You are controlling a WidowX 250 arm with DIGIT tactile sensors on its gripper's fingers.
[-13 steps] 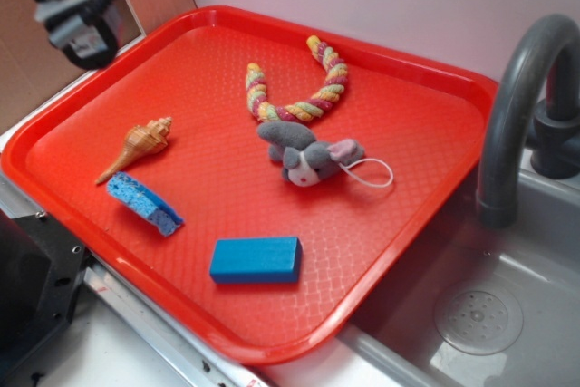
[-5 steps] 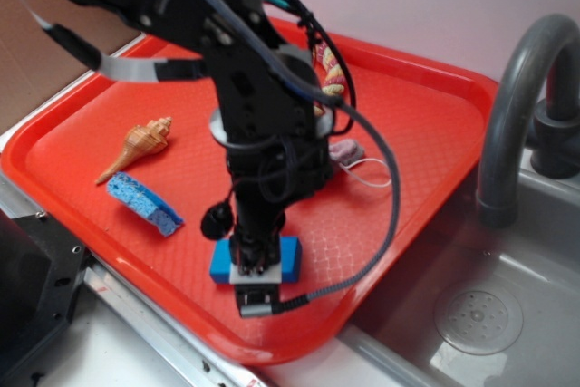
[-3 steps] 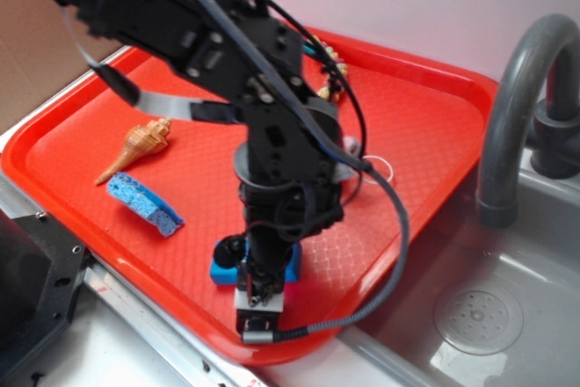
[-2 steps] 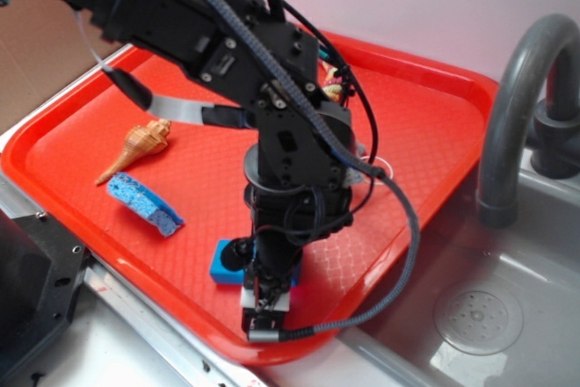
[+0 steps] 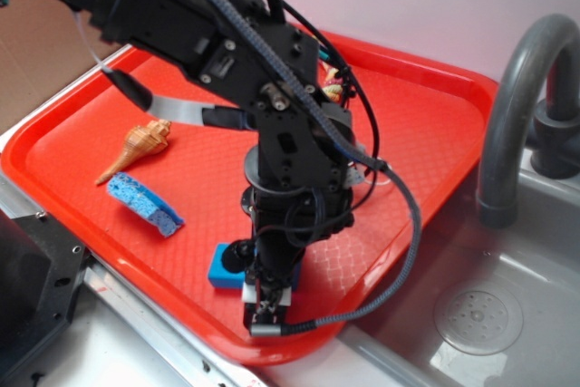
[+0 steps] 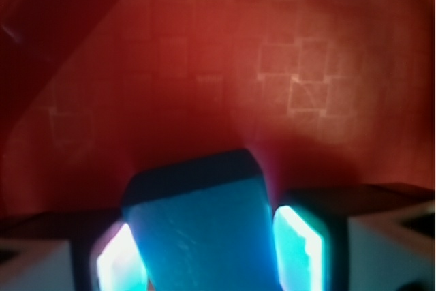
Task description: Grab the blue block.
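Note:
The blue block (image 5: 222,265) lies on the red tray (image 5: 426,106) near its front edge, mostly hidden under my arm; only its left end shows. My gripper (image 5: 263,295) is lowered straight onto it. In the wrist view the block (image 6: 204,230) fills the space between my two fingers, its end pointing away. The pads (image 6: 298,247) stand close against both long sides. The jaws are closed on the block, low on the tray.
A curved blue sponge piece (image 5: 145,203) and a seashell (image 5: 138,147) lie at the tray's left. A bit of rope toy (image 5: 333,83) shows behind my arm. A grey faucet (image 5: 512,106) and sink (image 5: 480,314) are at the right.
My arm came in from the upper left, stopped over the blue block and lowered until the fingers straddle it. The block has stayed in place.

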